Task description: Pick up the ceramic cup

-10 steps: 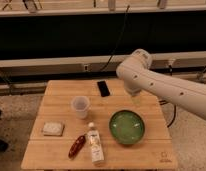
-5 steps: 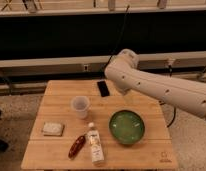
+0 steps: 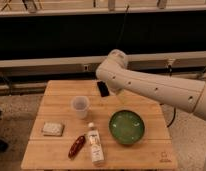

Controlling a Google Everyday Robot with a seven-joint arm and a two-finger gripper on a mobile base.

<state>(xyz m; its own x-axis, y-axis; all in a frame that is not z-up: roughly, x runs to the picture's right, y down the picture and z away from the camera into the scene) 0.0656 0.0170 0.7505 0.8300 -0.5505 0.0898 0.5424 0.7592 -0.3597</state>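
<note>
The ceramic cup [image 3: 80, 107] is small and pale white. It stands upright on the wooden table [image 3: 61, 90], left of centre. My white arm [image 3: 151, 87] reaches in from the right, above the back of the table, with its bend [image 3: 113, 64] up and to the right of the cup. My gripper [image 3: 118, 92] is mostly hidden under the arm. Only a dark part shows below it, right of the cup and apart from it.
A flat black object [image 3: 103, 89] lies behind the cup. A round green bowl [image 3: 126, 127] sits to the right. A white-capped bottle [image 3: 95, 143] lies in front of the cup, beside a red-brown object [image 3: 76, 146]. A pale packet [image 3: 52, 129] lies at the left.
The arm has swung left across the back of the table, so its bend is now closer to the cup. The objects on the table have not moved.
</note>
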